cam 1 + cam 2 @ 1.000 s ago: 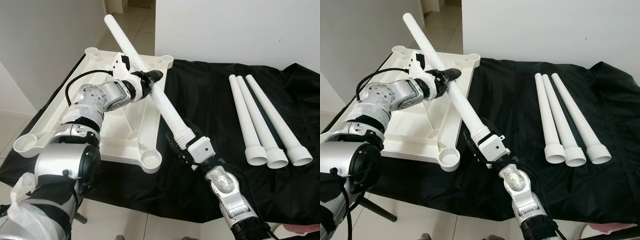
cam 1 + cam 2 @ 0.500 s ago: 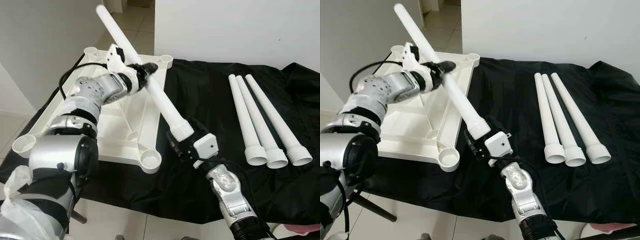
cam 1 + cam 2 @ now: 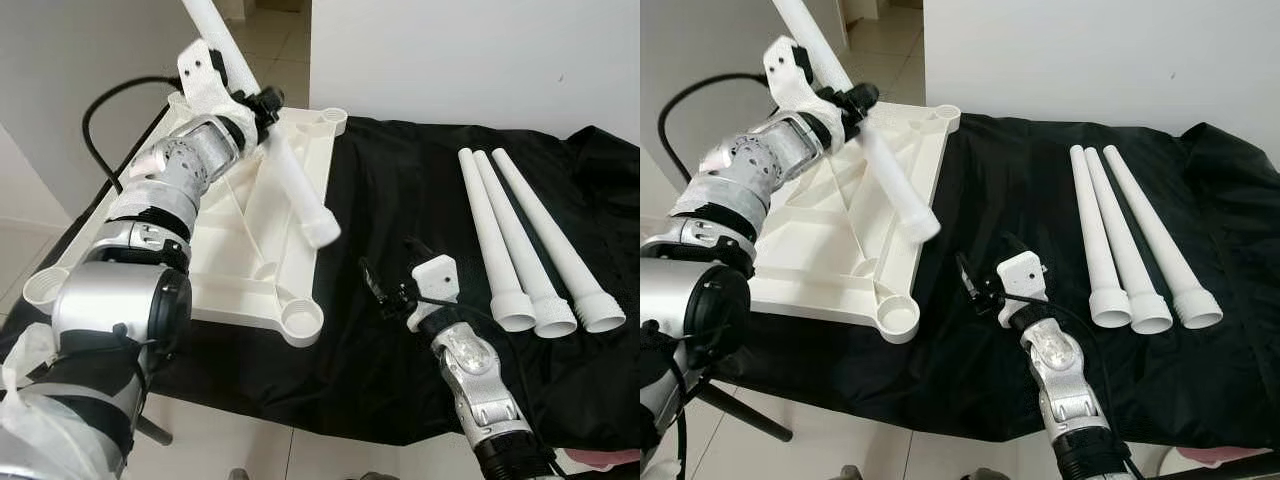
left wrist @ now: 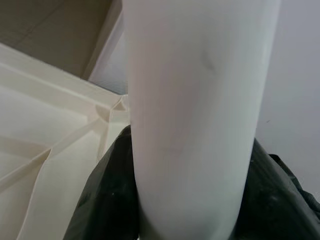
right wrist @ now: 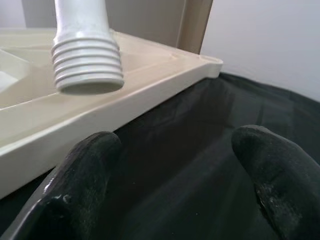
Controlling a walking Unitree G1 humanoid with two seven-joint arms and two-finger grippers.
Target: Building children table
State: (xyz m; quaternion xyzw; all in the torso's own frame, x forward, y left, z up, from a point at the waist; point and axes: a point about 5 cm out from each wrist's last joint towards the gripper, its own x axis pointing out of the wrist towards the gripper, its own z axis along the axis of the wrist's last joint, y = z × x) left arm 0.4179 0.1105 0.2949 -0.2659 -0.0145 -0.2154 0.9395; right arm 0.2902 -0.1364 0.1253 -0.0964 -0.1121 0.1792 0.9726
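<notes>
Leg hangs tilted in the left claw, threaded end over the upturned tabletop for socketing, while the right claw gapes empty nearby.

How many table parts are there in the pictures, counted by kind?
Table legs lying on the black cloth: 3
Table leg held by the left gripper: 1
Table top, lying upside down: 1
Total: 5 parts
</notes>
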